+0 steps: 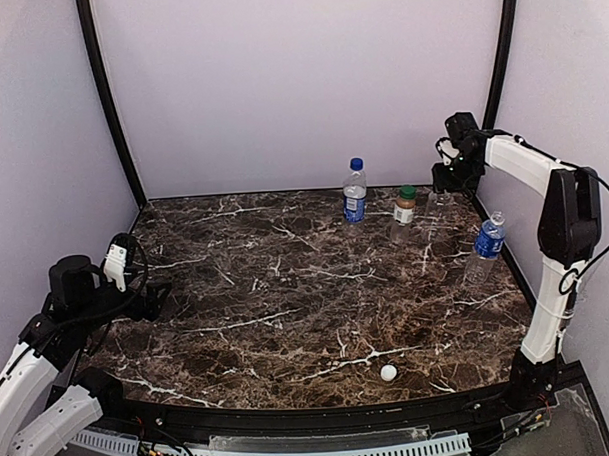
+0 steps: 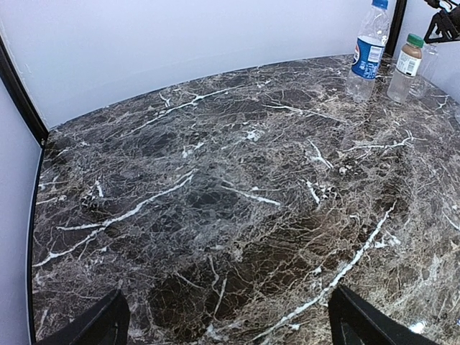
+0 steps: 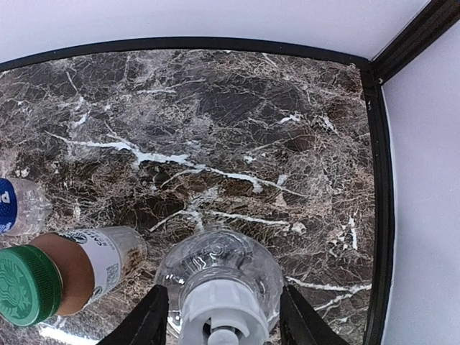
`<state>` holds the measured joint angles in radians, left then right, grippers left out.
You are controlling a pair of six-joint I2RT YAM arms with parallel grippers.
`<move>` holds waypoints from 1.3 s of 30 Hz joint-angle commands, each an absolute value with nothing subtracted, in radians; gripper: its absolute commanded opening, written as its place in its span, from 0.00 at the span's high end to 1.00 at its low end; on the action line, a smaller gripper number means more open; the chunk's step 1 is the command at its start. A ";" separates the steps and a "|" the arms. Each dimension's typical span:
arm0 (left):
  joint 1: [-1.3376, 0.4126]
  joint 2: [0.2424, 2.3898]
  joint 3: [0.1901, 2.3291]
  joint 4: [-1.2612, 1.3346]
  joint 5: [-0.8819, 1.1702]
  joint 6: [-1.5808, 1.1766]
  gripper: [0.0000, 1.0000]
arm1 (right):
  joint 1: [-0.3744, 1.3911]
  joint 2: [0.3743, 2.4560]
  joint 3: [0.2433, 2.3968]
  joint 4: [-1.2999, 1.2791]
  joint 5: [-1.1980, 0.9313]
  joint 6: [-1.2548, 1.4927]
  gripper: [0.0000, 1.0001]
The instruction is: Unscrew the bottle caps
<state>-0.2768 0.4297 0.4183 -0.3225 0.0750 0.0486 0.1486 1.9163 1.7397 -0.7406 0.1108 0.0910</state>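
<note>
While the right gripper (image 3: 223, 320) straddles the plain bottle (image 3: 215, 251), tips cut off, can't tell if it's clamped.
Looks empty inside; left gripper (image 2: 230, 323) spread wide.

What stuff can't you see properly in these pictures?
1. Right wrist view: the bottom edge cuts off the right hand and the white round plastic cap on the plain clear plastic bottle, so whether it grips is unclear.
2. Top view: that bottle is see-through, nearly lost under the hand.
3. Left wrist view: the top edge clips the blue cap of the blue-labelled clear plastic bottle.
</note>
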 commanded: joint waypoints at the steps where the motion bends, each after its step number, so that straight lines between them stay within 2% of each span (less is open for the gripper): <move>1: -0.268 0.434 0.397 -0.303 0.096 0.055 0.03 | 0.152 1.922 1.766 -0.727 0.134 0.089 0.52; 3: -0.268 0.434 0.397 -0.303 0.097 0.055 0.03 | 0.152 1.926 1.768 -0.728 0.128 0.085 0.60; 9: -0.267 0.433 0.397 -0.303 0.099 0.055 0.04 | 0.151 1.909 1.770 -0.730 0.136 0.082 0.96; 11: -0.266 0.432 0.397 -0.303 0.101 0.056 0.04 | 0.151 1.890 1.770 -0.738 0.165 0.077 1.00; 18: -0.266 0.423 0.395 -0.297 0.109 0.059 0.04 | 0.174 1.699 1.776 -0.692 0.326 0.095 1.00; 22: -0.266 0.423 0.395 -0.295 0.117 0.063 0.04 | 0.319 1.521 1.723 -0.524 0.382 0.026 1.00; 31: -0.267 0.484 0.468 -0.330 0.244 0.194 0.04 | 0.784 1.445 1.742 -0.394 0.040 0.039 1.00; 36: -0.267 0.574 0.680 -0.403 0.352 0.360 0.03 | 0.932 1.552 1.772 -0.369 -0.166 0.149 1.00; 39: -0.268 0.658 0.830 -0.536 0.503 0.445 0.03 | 1.017 1.657 1.829 -0.365 -0.217 0.180 1.00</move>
<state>-0.2722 0.5903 0.6724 -0.3965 0.3016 0.2852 0.9272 1.5455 1.7645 -0.4019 -0.0689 0.1040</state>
